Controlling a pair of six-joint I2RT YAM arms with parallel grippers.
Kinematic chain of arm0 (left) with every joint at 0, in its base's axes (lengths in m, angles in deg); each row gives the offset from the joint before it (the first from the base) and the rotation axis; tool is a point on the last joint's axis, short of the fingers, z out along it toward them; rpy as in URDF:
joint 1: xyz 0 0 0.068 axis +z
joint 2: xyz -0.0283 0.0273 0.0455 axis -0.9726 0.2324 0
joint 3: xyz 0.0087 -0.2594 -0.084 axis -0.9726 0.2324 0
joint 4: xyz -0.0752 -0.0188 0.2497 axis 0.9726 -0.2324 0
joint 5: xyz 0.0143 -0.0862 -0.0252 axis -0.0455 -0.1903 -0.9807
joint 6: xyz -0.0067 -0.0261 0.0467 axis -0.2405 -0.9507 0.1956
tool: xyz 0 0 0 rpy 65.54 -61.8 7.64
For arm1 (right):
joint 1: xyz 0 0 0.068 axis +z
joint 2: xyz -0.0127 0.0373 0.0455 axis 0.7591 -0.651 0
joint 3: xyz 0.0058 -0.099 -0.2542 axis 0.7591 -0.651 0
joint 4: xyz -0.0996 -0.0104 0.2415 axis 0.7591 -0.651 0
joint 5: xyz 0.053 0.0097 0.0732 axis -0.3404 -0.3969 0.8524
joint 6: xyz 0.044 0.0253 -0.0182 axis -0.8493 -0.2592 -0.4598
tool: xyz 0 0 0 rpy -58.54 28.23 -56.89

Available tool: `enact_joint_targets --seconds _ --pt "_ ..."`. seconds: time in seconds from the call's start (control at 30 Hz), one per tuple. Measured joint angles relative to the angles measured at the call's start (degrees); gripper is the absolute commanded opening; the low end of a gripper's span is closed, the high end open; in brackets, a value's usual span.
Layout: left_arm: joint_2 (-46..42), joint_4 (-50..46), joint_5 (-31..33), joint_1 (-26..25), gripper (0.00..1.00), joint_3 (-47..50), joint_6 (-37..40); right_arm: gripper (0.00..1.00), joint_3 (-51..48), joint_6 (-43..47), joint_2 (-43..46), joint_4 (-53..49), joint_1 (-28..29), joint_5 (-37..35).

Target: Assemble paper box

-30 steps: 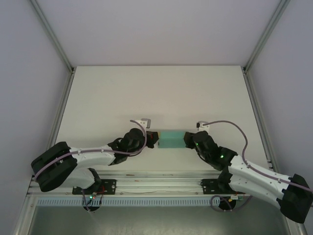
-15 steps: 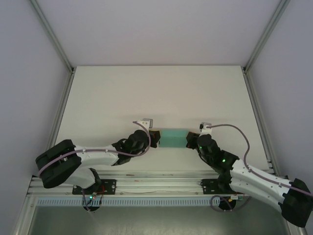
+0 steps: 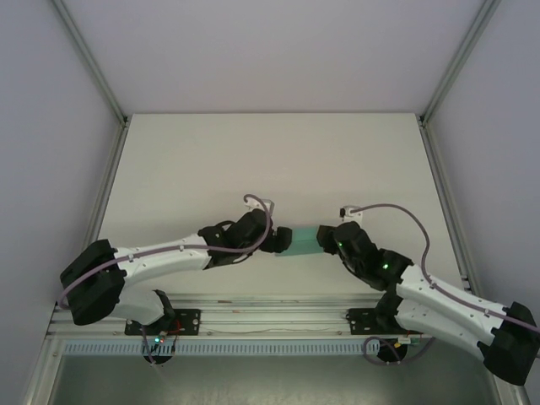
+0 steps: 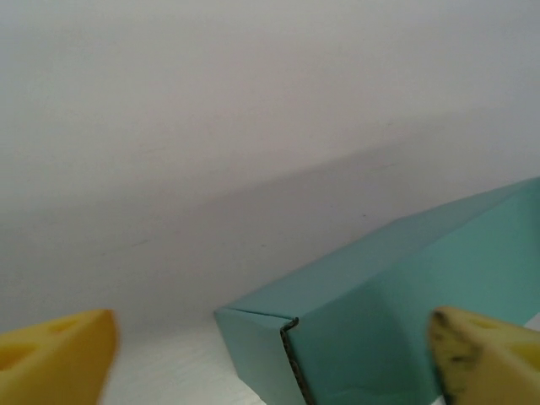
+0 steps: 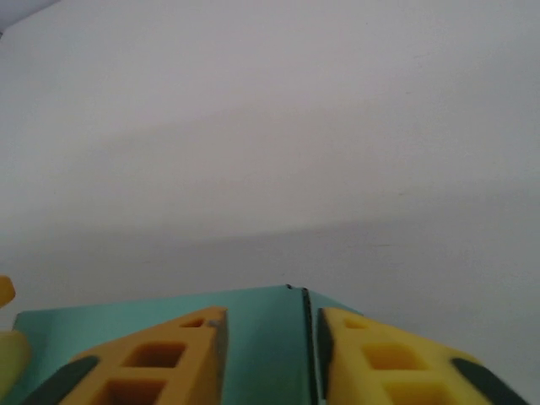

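The paper box (image 3: 297, 240) is a small teal-green closed box lying on the table between my two grippers. In the top view my left gripper (image 3: 274, 242) is at the box's left end. In the left wrist view it (image 4: 270, 350) stands wide open, and a corner of the box (image 4: 396, 295) with its folded seam lies between the yellow fingers (image 4: 59, 354) without touching them. My right gripper (image 3: 325, 239) is at the box's right end. In the right wrist view its jaws (image 5: 268, 337) are partly open over the box top (image 5: 261, 308), one finger (image 5: 160, 354) above the card and the other beside the end seam.
The white table (image 3: 270, 160) stretches away behind the box, framed by grey walls and aluminium posts (image 3: 93, 67). The mounting rail (image 3: 270, 316) with both arm bases runs along the near edge, close behind the grippers.
My left gripper has opened from shut to wide and risen slightly at the box's left end. My right gripper's jaws have parted. The box has tilted slightly.
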Motion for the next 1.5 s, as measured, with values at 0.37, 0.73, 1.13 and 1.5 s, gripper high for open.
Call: enact_joint_targets --seconds 0.37,0.73,1.13,1.5 --pt "-2.05 -13.9 1.14 5.25 1.0 -9.4 0.37 1.0 16.46 14.23 -5.4 -10.49 0.09 5.95" --pt "-20.35 -20.41 5.88 18.58 1.0 -1.38 -0.85 1.0 31.1 62.49 -23.58 -26.67 0.11 20.06" --pt "-23.26 -25.09 6.47 19.47 1.0 3.1 -2.82 0.85 41.55 81.99 -46.4 -33.05 0.09 15.39" --pt "-23.47 -26.08 7.34 19.85 1.0 3.13 -2.78 0.63 43.45 81.46 -53.02 -32.04 0.11 9.66"
